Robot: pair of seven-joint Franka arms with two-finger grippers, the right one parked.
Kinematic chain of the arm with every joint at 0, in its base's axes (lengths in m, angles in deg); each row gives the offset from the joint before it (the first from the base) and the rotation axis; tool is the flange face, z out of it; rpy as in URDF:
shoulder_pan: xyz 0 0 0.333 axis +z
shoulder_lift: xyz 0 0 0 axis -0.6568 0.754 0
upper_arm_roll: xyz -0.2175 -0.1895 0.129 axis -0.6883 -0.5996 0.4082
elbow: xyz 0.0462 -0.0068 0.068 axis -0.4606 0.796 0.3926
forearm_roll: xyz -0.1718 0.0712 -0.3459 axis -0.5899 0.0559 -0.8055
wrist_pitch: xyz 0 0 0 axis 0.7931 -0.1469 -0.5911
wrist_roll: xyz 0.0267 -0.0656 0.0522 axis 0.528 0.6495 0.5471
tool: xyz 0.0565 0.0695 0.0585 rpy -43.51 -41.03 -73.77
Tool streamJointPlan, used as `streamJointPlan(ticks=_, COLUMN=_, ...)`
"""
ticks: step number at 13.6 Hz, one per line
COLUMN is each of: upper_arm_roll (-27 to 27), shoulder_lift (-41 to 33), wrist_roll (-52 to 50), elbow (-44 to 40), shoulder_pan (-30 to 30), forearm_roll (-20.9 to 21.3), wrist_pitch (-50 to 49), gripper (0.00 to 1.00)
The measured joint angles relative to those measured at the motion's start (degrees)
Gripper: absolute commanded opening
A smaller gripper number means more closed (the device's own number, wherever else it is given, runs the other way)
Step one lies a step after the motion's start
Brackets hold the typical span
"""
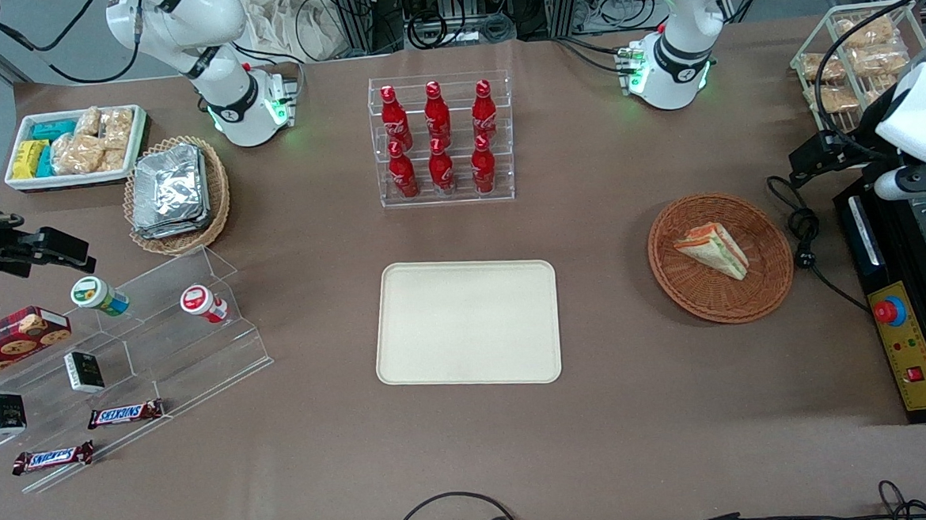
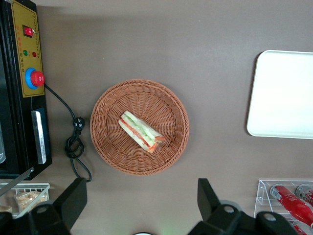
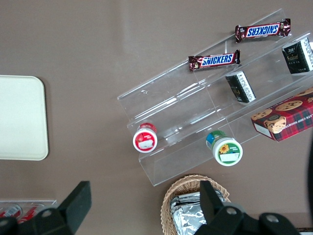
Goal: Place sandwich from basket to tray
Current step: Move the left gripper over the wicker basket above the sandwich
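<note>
The sandwich (image 1: 714, 248) (image 2: 142, 132), a triangular wedge of white bread with orange and green layers, lies in the round reddish-brown wicker basket (image 1: 711, 298) (image 2: 112, 142). The cream-beige tray (image 1: 466, 323) (image 2: 283, 93) lies bare at the table's middle, beside the basket toward the parked arm's end. My gripper (image 1: 810, 158) (image 2: 141, 200) hangs high above the table, off the basket's rim toward the working arm's end. Its black fingers (image 2: 73, 198) stand wide open and hold nothing.
A clear rack of red bottles (image 1: 441, 142) (image 2: 288, 198) stands farther from the front camera than the tray. A black control box with a red button (image 1: 903, 348) (image 2: 24, 83) and a coiled cable (image 1: 806, 234) (image 2: 73, 142) lie beside the basket. A wire basket of snack packs (image 1: 856, 57) stands nearby.
</note>
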Motion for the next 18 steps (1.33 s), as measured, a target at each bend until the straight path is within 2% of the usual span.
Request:
streamJointPlan(ticks=6, upper_arm_roll=-0.01, shoulder_lift=0.42, wrist_roll=0.33, elbow=0.03, shoulder_pan=-0.02, forearm_roll=0.71, wrist_pitch=-0.07, gripper=1.0)
streamJointPlan(ticks=9, upper_arm_roll=0.06, shoulder_lift=1.07, wrist_roll=-3.67, elbow=2.17, shoulder_pan=-0.01, forearm_roll=1.15, wrist_pitch=1.61, gripper=1.0)
streamJointPlan(ticks=13, upper_arm_roll=0.14, shoulder_lift=-0.66, wrist_roll=-12.37, elbow=11.98, shoulder_pan=0.02, forearm_roll=1.18, wrist_pitch=9.49, gripper=1.0)
streamJointPlan(ticks=18, upper_arm_roll=0.44, shoulder_lift=-6.4, wrist_roll=-21.64, elbow=29.51, shoulder_pan=0.13, forearm_roll=1.18, wrist_pitch=22.83, gripper=1.0)
